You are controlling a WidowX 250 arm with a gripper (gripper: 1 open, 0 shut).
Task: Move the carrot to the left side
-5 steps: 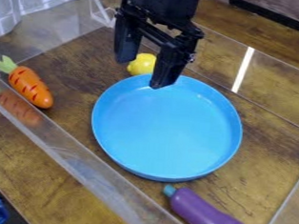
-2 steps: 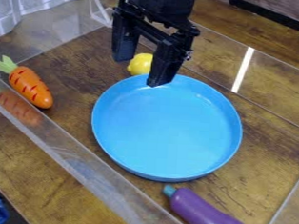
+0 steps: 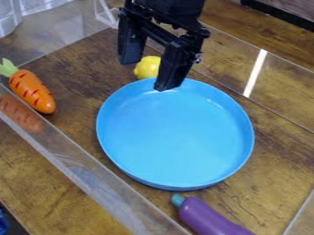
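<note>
Smooth, matt blue plate

The black gripper of the robot is pointing down, with its two fingers spread apart.

The single view looks steeply down from above the near side of the surface, facing the far side. It sits fairly close, with the plate near the middle and the pincer entering over the far edge.
</note>
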